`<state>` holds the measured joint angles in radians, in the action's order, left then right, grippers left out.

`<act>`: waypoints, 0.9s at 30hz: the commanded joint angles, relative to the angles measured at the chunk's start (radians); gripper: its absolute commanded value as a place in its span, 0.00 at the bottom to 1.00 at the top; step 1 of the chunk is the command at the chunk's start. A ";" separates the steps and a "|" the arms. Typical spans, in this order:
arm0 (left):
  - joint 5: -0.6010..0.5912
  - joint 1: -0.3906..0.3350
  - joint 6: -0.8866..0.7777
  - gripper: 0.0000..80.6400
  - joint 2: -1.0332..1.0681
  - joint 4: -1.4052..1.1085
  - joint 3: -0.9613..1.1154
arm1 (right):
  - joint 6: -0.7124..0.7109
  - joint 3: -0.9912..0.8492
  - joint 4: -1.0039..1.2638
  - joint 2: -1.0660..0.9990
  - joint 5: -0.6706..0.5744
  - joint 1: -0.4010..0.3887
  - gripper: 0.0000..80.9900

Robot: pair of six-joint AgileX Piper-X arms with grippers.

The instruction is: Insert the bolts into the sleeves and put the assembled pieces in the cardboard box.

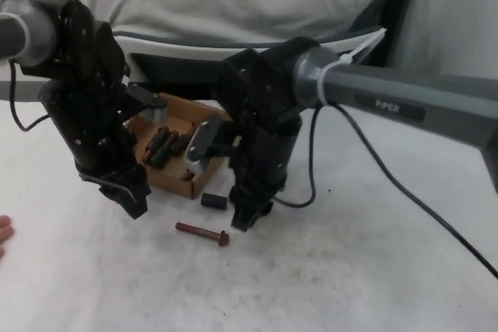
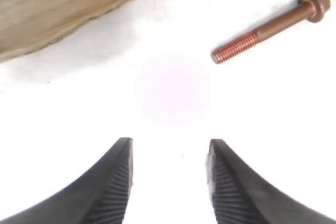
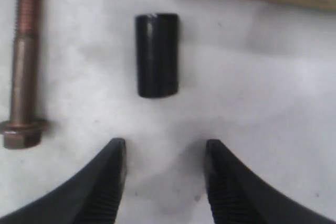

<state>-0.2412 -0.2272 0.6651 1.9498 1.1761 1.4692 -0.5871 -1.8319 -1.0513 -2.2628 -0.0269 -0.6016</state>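
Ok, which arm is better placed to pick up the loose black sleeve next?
Right. The right end effector is open, and the sleeve lies just ahead of it, in line with its gap. The left end effector, also open, has the bolt ahead, off to one side.

Just in front of the cardboard box (image 1: 173,182), the sleeve (image 3: 156,55) lies near the front wall, a thin strip of cloth (image 1: 350,270) between them. The bolt (image 1: 201,232) lies farther out from the box, apart from the sleeve. The left gripper (image 2: 170,179) and right gripper (image 3: 165,179), both spread, flank these. Above the box, the left arm (image 1: 85,114) and right arm (image 1: 264,114) crowd its ends. Dark pieces (image 1: 159,148) lie inside.
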 commanded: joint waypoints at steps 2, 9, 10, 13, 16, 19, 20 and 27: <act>-0.073 -0.009 -0.005 0.53 -0.043 -0.002 0.001 | 0.070 -0.005 -0.026 0.048 0.014 0.067 0.55; -0.172 -0.056 0.003 0.53 -0.063 -0.002 0.001 | 0.170 -0.005 -0.125 0.138 -0.136 0.182 0.54; -0.172 -0.069 0.025 0.53 -0.063 0.003 0.001 | 0.175 -0.005 -0.142 0.148 -0.157 0.196 0.50; -0.172 -0.109 0.095 0.53 -0.063 0.020 0.001 | 0.177 -0.005 -0.183 0.183 -0.188 0.228 0.30; -0.172 -0.149 0.129 0.53 -0.063 0.015 0.001 | 0.175 -0.005 -0.226 0.216 -0.237 0.256 0.00; -0.172 -0.185 0.235 0.53 -0.063 0.013 0.001 | 0.165 -0.005 -0.272 0.246 -0.323 0.282 0.01; -0.172 -0.194 0.267 0.53 -0.063 0.013 0.001 | 0.158 -0.005 -0.290 0.255 -0.354 0.292 0.00; -0.170 -0.235 0.384 0.53 -0.063 -0.001 0.001 | 0.143 -0.003 -0.391 0.344 -0.459 0.370 0.00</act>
<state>-0.4065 -0.4514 1.0182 1.9057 1.1849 1.4692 -0.4299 -1.8319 -1.3962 -1.9752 -0.4324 -0.2704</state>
